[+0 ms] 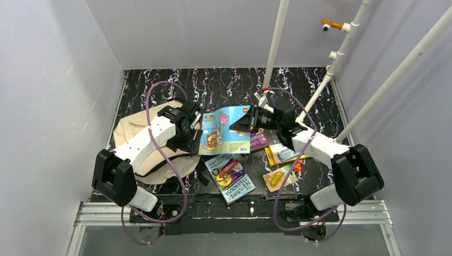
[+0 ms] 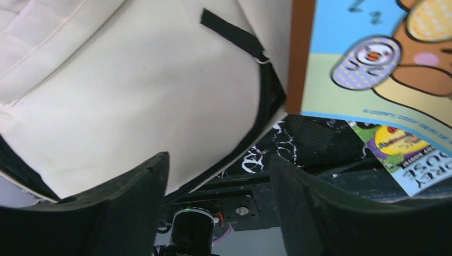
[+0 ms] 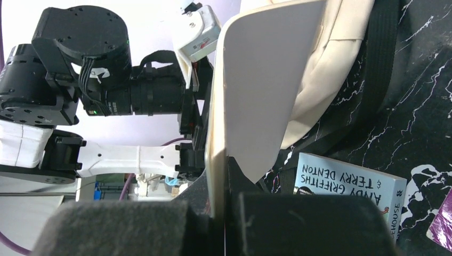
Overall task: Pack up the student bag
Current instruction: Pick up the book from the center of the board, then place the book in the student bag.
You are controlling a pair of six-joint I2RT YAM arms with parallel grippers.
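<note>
Student bag (image 1: 127,130) lies beside released left end effector (image 2: 216,170); right wrist view shows right end effector (image 3: 223,213) pinching picture book (image 3: 256,80)

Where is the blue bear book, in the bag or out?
Out: right gripper pinches the blue picture book beside the beige fabric bag.

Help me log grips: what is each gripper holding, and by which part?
The right gripper pinches the blue picture book by one edge; the left gripper is open, holding nothing.
</note>
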